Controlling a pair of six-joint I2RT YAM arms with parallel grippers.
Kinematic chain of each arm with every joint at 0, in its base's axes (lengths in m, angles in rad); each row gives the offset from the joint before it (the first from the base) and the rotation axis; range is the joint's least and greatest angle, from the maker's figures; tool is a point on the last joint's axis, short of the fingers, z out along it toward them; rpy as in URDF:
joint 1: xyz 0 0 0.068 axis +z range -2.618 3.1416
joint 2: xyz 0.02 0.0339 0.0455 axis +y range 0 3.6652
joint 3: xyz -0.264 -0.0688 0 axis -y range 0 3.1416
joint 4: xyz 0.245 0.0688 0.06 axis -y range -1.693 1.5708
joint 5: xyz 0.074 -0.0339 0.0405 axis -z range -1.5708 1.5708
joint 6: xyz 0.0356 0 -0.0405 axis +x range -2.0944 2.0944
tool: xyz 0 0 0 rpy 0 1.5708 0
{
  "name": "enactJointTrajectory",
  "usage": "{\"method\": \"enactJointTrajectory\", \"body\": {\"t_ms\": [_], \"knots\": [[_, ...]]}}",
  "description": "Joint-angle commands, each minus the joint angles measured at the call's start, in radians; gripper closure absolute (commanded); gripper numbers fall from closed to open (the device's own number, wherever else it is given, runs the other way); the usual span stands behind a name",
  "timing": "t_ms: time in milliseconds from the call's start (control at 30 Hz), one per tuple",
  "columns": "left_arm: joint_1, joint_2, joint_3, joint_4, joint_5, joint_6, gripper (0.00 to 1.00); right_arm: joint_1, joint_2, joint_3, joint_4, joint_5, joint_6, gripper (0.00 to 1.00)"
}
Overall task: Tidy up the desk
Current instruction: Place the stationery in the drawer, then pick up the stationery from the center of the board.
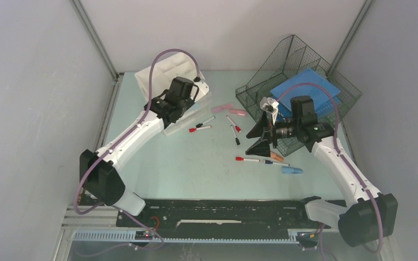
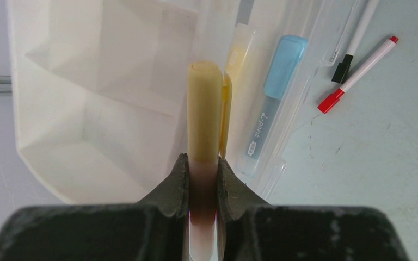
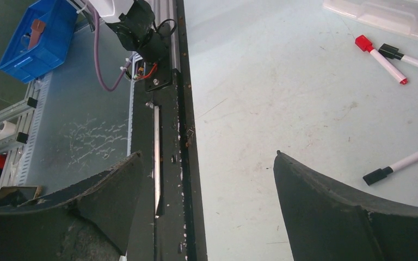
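Your left claw (image 2: pixel 202 166) is closed narrow on a yellow-capped pen (image 2: pixel 204 103). It grips the pen by the barrel so the cap points forward over the clear pen case (image 2: pixel 305 81), which lies against the white organiser (image 2: pixel 76 109) at the far left of the bench (image 1: pixel 196 179). A blue highlighter (image 2: pixel 284 68) already lies in that case, so I judge the pen is held lengthwise to match it and go in alongside. The wrist view does not show you how high the pen hangs; it may be just clear of the case.

Your right claw (image 3: pixel 208 160) stands wide with nothing between its fingers, looking across bare bench toward the black rail (image 3: pixel 168 136). It is probably posed that way to take one of the loose markers. Those lie scattered mid-bench, among them a red-capped marker (image 1: pixel 247 159) and a pale blue piece (image 1: pixel 292 170). The wire-mesh tray (image 1: pixel 283 54) sits at the far right.
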Motion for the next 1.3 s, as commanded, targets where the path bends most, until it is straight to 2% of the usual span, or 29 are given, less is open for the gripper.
{"method": "enactJointTrajectory", "body": {"t_ms": [0, 100, 233, 300, 533, 700, 867, 967, 1167, 1267], "knots": [[0.007, 0.021, 0.045, 0.002, -0.028, 0.051, 0.94, -0.008, 0.003, 0.037, -0.003, -0.001, -0.023, 0.05], [0.008, 0.036, 0.044, 0.002, -0.032, 0.058, 0.81, -0.008, 0.006, 0.036, -0.004, -0.002, -0.025, 0.05], [0.010, 0.050, 0.051, 0.007, -0.061, 0.055, 0.53, -0.008, 0.010, 0.037, -0.005, 0.000, -0.030, 0.05], [0.010, 0.053, 0.067, 0.002, -0.078, 0.043, 0.46, -0.008, 0.011, 0.037, -0.008, 0.000, -0.034, 0.05], [0.008, 0.002, 0.111, -0.022, -0.061, -0.023, 0.39, -0.008, 0.014, 0.038, -0.016, 0.005, -0.050, 0.04], [0.009, -0.107, 0.087, -0.021, 0.051, -0.127, 0.34, -0.006, 0.007, 0.037, -0.031, 0.025, -0.090, 0.04], [0.009, -0.300, -0.071, 0.062, 0.156, -0.220, 0.17, 0.008, -0.004, 0.047, -0.079, 0.116, -0.181, 0.04], [0.011, -0.425, -0.183, 0.096, 0.148, -0.246, 0.08, 0.040, 0.004, 0.089, -0.114, 0.215, -0.228, 0.03], [0.023, -0.654, -0.400, 0.201, 0.127, -0.275, 0.00, 0.130, 0.071, 0.183, -0.129, 0.433, -0.325, 0.00], [0.033, -0.730, -0.488, 0.279, 0.076, -0.273, 0.00, 0.145, 0.207, 0.332, -0.240, 0.436, -0.455, 0.00]]}}
